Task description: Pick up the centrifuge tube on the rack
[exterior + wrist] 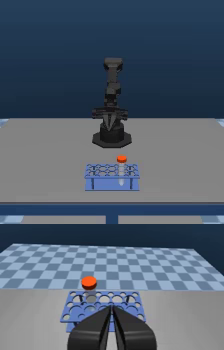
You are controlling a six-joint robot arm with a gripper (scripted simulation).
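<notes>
Tube (pixel 89 289) stands upright in a hole along the far row of the rack (pixel 103 306), seen from the wrist; in the exterior view it sits at the front edge of the rack, away from the arm's base, with the orange-red cap (pixel 121 159) plainly visible above the blue grid. The rack rests on the grey worktop (pixel 45 155), in front of the arm.

End effector (pixel 111 307): the two dark fingers meet at their tips with no gap between them and nothing held. In the exterior view it hangs near the arm's base, well apart from the rack.

Handling, judged from appearance: the tube is slender and small, so likely very light; a plastic body of this kind should be stiff enough to take a modest pinch. The whitish wall looks smooth and may slip under the fingers. The cap is wider than the body and gives a natural shoulder.

Grip point: the length of body showing just under the cap, or the cap itself across its sides. A good part of the body stands clear of the rack, so the fingers have room below the cap.

Needs: fingers must part first, straddle the cap, then lift straight up along the hole's axis. A tilted pull could bind the tube or drag the rack.
</notes>
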